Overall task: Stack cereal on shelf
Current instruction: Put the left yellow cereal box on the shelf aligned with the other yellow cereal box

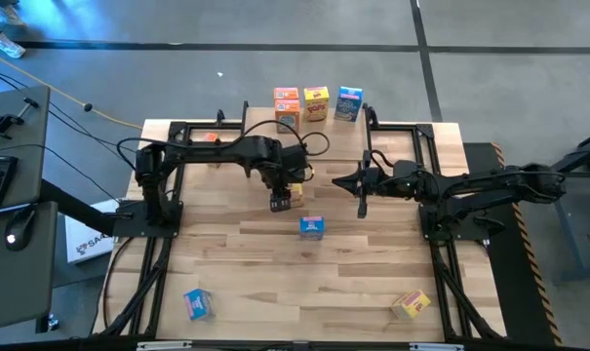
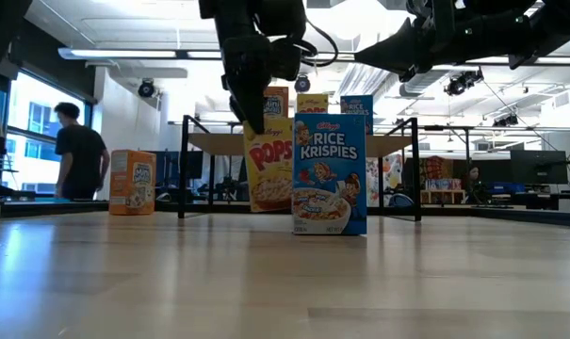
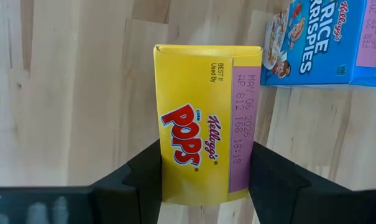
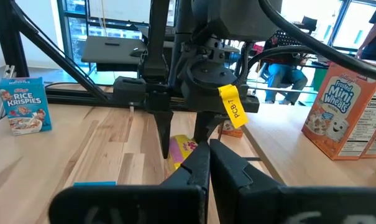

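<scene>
One yellow Pops box sits between the fingers of the left gripper, which clamps its two broad faces near the table's middle, just behind a blue Rice Krispies box. A thin grip on slick card could let it twist or slip, or it could clip the blue box. Right gripper waits shut nearby. Shelf behind holds several boxes.

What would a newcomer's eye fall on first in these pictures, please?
The left tool, near the table's middle, grips a yellow Pops box from above. Close beside it a blue Rice Krispies box stands upright. On the shelf at the far edge stand four boxes, two orange, one yellow and one blue; the right tool hangs shut nearby.
</scene>
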### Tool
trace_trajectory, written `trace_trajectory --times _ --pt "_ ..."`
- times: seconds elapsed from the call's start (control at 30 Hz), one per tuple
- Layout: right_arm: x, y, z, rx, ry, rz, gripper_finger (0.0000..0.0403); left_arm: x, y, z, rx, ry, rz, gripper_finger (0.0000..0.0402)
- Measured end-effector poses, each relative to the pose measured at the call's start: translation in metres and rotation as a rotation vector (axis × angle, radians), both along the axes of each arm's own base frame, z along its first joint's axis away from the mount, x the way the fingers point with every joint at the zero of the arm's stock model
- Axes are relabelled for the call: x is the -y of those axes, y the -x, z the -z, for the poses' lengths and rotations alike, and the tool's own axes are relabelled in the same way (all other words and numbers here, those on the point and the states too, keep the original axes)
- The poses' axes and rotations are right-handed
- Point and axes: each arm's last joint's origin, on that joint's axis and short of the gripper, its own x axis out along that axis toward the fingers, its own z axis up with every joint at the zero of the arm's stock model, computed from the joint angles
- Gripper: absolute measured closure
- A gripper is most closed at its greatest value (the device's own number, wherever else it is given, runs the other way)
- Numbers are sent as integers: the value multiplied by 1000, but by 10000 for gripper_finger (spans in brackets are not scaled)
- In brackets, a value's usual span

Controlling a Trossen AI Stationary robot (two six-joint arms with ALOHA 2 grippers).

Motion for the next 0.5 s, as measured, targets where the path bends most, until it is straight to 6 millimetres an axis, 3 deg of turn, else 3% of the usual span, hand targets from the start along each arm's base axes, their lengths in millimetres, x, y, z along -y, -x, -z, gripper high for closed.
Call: trace_trajectory --times 0.3,0.5 --pt "0 0 0 -1 0 0 403 5 -6 12 -28 15 -25 220" --pt "0 0 0 0 0 0 403 8 -8 11 -14 -4 -18 184"
